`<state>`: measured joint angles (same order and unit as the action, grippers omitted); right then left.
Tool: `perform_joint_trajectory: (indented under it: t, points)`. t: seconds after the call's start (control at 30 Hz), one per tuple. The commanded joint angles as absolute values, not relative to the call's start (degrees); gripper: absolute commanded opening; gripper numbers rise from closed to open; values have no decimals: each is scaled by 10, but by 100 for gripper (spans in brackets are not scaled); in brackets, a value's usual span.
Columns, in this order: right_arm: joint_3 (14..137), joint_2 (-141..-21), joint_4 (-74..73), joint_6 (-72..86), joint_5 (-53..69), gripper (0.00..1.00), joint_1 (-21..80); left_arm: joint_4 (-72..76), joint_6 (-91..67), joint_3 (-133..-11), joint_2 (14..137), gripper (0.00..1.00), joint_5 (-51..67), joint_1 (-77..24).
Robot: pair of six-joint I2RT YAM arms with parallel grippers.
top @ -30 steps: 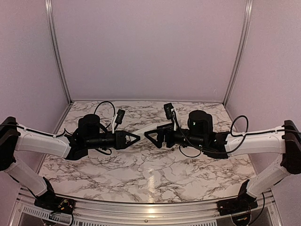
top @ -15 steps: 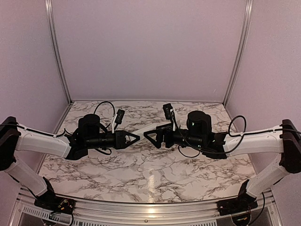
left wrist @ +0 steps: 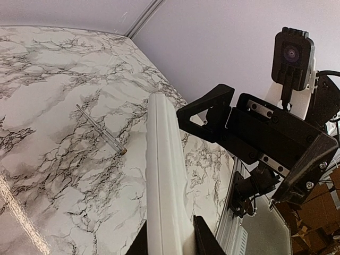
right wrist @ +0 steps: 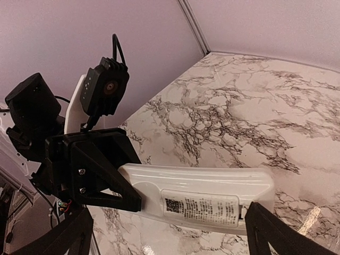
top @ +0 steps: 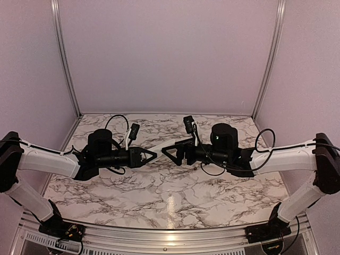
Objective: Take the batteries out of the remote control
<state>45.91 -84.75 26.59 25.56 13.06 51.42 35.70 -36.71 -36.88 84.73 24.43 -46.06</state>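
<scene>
The remote control (top: pixel 166 143) is a slim white bar held in the air over the table's middle. My left gripper (top: pixel 151 154) is shut on one end of it, and its fingers (left wrist: pixel 208 241) pinch the bar (left wrist: pixel 164 186) from both sides. In the right wrist view the remote (right wrist: pixel 196 194) lies crosswise, its labelled cover facing the camera and closed. My right gripper (top: pixel 170 151) is open, and its jaws (right wrist: pixel 172 236) stand wide, with one fingertip right by the remote's free end and the other off to the side. The batteries are hidden.
A thin grey rod (left wrist: pixel 101 130) lies on the marble table (top: pixel 175 196) below the remote. Purple walls close the back and sides. The table's metal front edge (top: pixel 159 234) runs between the arm bases.
My right gripper has crept a little to the left, closer to the remote's free end. The left gripper and the remote have stayed in place.
</scene>
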Motion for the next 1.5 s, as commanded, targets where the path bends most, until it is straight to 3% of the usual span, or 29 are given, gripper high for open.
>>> perform_joint_trajectory:
  t: [0.0,0.9,1.47]
  points:
    - [459,-855,285,268,180,99,508,423,-358,-368,838,0,301,-470]
    - [460,-846,295,265,244,98,504,435,-355,-354,817,0,299,-470]
    - [472,-817,216,229,101,99,536,432,-412,-340,806,0,233,-470]
